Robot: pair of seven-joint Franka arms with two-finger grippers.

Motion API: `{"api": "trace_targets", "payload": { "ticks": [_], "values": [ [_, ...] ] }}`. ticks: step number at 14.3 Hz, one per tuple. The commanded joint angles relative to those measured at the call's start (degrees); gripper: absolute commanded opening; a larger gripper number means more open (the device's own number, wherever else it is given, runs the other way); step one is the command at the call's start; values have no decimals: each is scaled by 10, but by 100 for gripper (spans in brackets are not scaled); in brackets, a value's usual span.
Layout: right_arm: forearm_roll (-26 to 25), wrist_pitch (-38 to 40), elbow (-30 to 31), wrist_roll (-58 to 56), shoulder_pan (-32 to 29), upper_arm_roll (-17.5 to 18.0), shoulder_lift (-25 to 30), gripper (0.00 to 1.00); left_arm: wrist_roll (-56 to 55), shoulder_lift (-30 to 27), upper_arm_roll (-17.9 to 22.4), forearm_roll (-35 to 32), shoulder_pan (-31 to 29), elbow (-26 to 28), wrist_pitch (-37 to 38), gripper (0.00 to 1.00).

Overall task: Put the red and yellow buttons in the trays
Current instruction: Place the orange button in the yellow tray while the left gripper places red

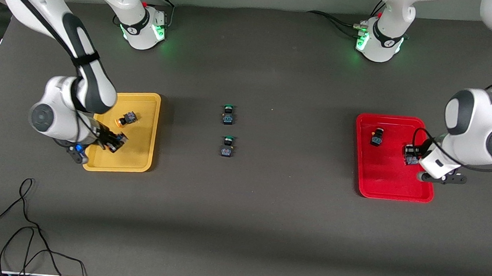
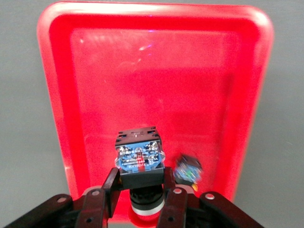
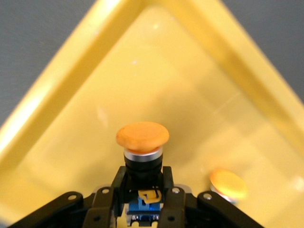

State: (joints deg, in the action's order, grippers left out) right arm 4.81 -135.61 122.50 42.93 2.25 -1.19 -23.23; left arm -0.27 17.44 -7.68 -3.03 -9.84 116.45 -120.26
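Cable (image 1: 24, 226) is looped on the table (image 1: 240, 208) nearest the front camera, toward the right arm's end. Two green buttons lie mid-table, well apart from both trays: one (image 1: 227, 146) nearer the camera, the other (image 1: 228, 114) just farther.

Yellow tray (image 1: 148, 148) sits toward the right arm's end. Right gripper (image 1: 112, 139) is over it, fingers (image 3: 169, 199) closed narrowly on a yellow button (image 3: 142, 142), orange cap pointing away from the wrist camera; whether it touches the tray floor cannot be told. A second yellow button (image 1: 126, 119) lies free on its side in the same tray, slightly farther from the camera, apart from the held one; it is seen blurred in the right wrist view (image 3: 228, 184).

Red tray (image 1: 383, 179) sits toward the left arm's end. Left gripper (image 1: 412, 155) is over it near the rim at that end, fingers (image 2: 172, 202) clamped on a red button (image 2: 139, 159), block body showing, cap hidden toward the wrist. A second red button (image 1: 377, 137) lies loose in the red tray, farther from the camera; it is probably the blurred item beside the held one in the left wrist view (image 2: 187, 170).
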Motion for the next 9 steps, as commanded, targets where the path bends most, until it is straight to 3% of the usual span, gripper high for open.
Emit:
{"api": "trace_targets", "payload": {
  "ticks": [1, 2, 3, 5, 8, 9],
  "values": [
    [13, -8, -13, -7, 9, 0, -6, 10, 9, 44, -8, -21, -9, -4, -44, 0],
    [13, -8, -13, -6, 11, 0, -4, 75, 9, 57, -8, -21, -10, -4, -57, 0],
    [13, -6, -13, -4, 12, 0, 1, 100, 8, 63, -7, -21, -10, -4, -66, 0],
    [13, 17, -16, -2, 12, 3, 24, 100, 6, 63, -8, -21, -9, -5, -66, 0],
    [13, 119, -63, -13, 12, 5, 73, 100, 9, 56, -8, -21, -6, -10, -54, 79],
    [8, 150, -75, -23, 12, 7, 98, 100, 11, 45, -8, -21, -9, -10, -41, 99]
  ]
}}
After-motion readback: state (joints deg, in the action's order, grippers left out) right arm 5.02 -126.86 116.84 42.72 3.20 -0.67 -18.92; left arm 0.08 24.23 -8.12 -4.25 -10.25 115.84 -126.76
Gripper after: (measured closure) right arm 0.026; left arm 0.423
